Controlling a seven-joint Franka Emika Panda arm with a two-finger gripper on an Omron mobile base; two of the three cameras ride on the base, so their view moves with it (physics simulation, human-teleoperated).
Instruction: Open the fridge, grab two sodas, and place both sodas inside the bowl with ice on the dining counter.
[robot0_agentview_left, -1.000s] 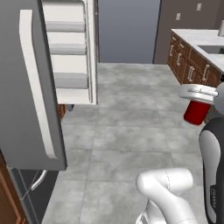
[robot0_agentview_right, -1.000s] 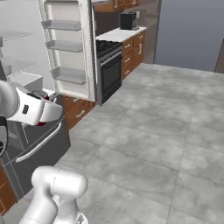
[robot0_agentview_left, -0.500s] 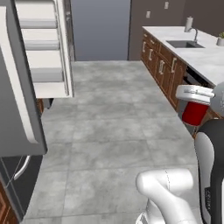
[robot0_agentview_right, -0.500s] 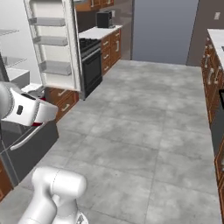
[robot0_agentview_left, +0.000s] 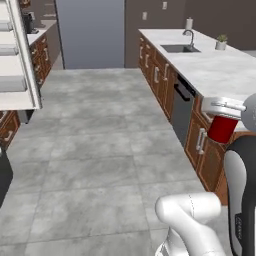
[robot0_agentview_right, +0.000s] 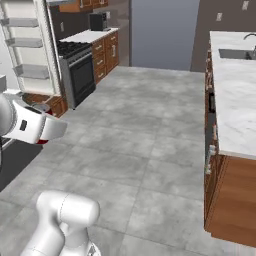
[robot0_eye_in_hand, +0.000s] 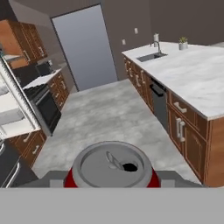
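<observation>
Grasping 1 red soda, end effector clenched around it, above grey floor.

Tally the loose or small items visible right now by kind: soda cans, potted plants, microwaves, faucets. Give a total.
Soda can, held in the hand: 1
Potted plant: 1
Microwave: 0
Faucet: 1
Total: 3

Marble counter: sink, potted plant at far end.
</observation>
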